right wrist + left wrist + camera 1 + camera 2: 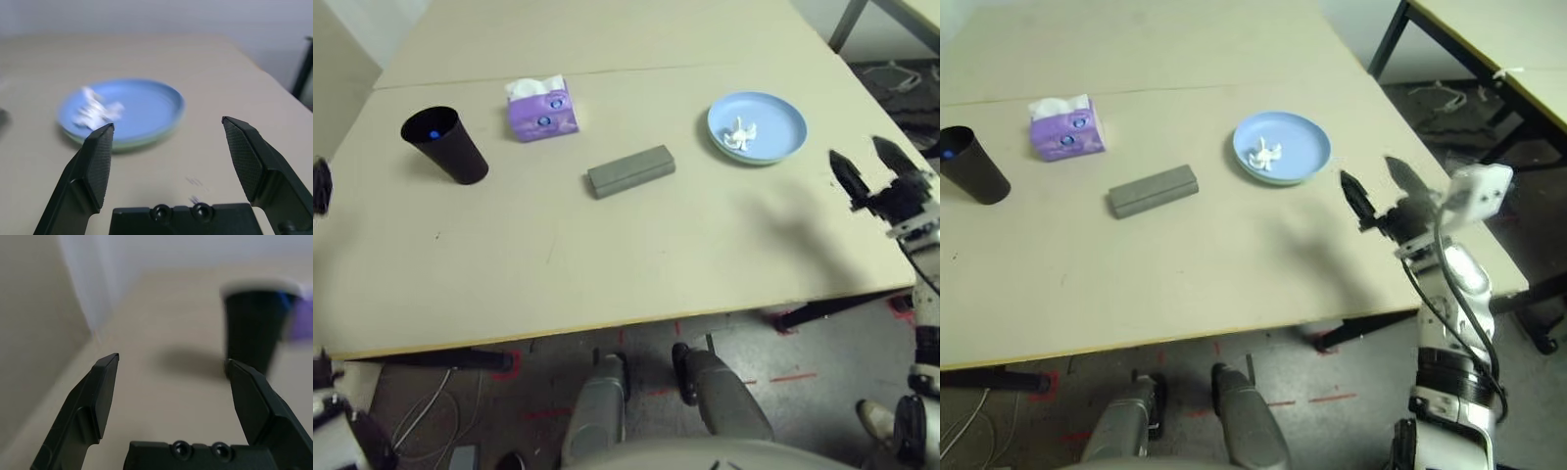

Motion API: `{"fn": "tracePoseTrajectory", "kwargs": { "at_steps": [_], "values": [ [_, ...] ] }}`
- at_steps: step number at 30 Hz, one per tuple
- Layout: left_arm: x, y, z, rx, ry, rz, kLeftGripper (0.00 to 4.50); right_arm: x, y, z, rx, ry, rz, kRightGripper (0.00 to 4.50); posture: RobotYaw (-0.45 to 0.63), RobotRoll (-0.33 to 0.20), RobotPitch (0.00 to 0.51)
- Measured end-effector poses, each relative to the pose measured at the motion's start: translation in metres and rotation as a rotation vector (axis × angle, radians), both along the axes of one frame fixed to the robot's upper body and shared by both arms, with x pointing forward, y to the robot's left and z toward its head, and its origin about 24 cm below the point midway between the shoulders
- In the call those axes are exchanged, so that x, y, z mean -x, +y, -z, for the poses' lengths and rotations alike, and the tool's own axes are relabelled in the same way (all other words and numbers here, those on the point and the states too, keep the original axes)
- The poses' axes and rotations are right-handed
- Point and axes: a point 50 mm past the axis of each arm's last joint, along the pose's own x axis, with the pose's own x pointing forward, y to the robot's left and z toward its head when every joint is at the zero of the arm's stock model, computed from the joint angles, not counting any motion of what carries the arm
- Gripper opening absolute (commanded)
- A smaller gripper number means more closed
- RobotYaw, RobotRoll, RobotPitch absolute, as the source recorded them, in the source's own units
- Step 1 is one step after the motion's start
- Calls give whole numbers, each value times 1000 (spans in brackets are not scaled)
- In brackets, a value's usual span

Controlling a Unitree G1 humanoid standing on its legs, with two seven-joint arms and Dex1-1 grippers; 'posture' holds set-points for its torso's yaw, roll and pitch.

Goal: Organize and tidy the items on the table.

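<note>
Beige table [607, 255] looks unsorted: cup [445, 144] with a blue cap inside, tissue box [541, 110] beside it, glasses case [630, 170] in the middle, crumpled tissue [740, 133] on the stacked plates [783, 127]. Right gripper [1378, 192] hovers off the table's right edge, fingers wide and empty; left gripper [171, 377] likewise wide, some way from the cup. Judging by this, tidying is still to be done. Next, perhaps the tissue wants clearing.

Crumpled tissue [741, 134] lies on blue plate [781, 116].
</note>
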Motion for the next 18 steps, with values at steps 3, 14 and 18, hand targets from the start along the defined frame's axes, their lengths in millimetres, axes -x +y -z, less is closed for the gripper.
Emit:
{"fn": "tracePoseTrajectory", "kwargs": {
  "at_steps": [3, 14, 18],
  "values": [
    [-5, -19, 7, -43, 46, 55, 4484, 1, -2, 6, 14, -15, 11, 4500, -112, 0, 221],
    [-7, -17, -6, -80, 45, 42, 4484, 0, 31, 8, -31, -46, -63, 4500, -89, 0, 218],
    [-1, -9, -13, -88, 32, 11, 4484, 1, 50, 8, -46, -51, -116, 4500, -50, 0, 216]
  ]
}}
